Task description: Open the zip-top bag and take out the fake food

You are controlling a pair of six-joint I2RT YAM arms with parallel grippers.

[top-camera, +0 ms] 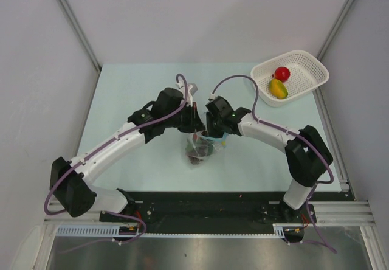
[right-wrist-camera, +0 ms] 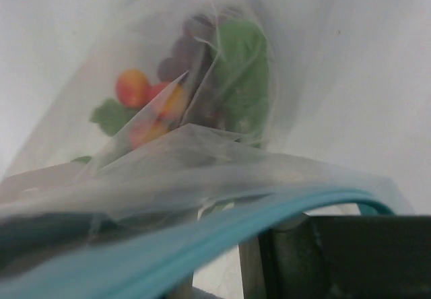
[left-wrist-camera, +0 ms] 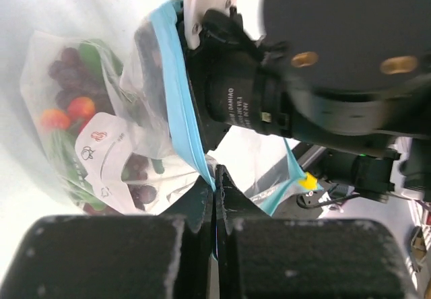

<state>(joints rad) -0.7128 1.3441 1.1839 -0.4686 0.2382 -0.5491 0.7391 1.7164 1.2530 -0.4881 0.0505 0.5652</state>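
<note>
The zip-top bag [top-camera: 201,148] hangs between both grippers over the middle of the table. My left gripper [top-camera: 197,128] is shut on its light blue zip strip [left-wrist-camera: 178,104], pinched between the fingertips [left-wrist-camera: 215,186]. My right gripper [top-camera: 210,132] is partly open at the mouth of the bag; in its wrist view the strip [right-wrist-camera: 202,245] crosses in front of its dark finger [right-wrist-camera: 350,258]. A dark purple grape bunch [left-wrist-camera: 67,77] with green leaves and small orange-red pieces lies inside the bag [right-wrist-camera: 202,157]. A red apple [top-camera: 281,73] and a yellow-orange mango [top-camera: 278,88] lie in the basket.
A white mesh basket [top-camera: 310,69] stands at the back right corner of the table. White walls close in the left, right and back sides. The arm bases and a black rail sit along the near edge.
</note>
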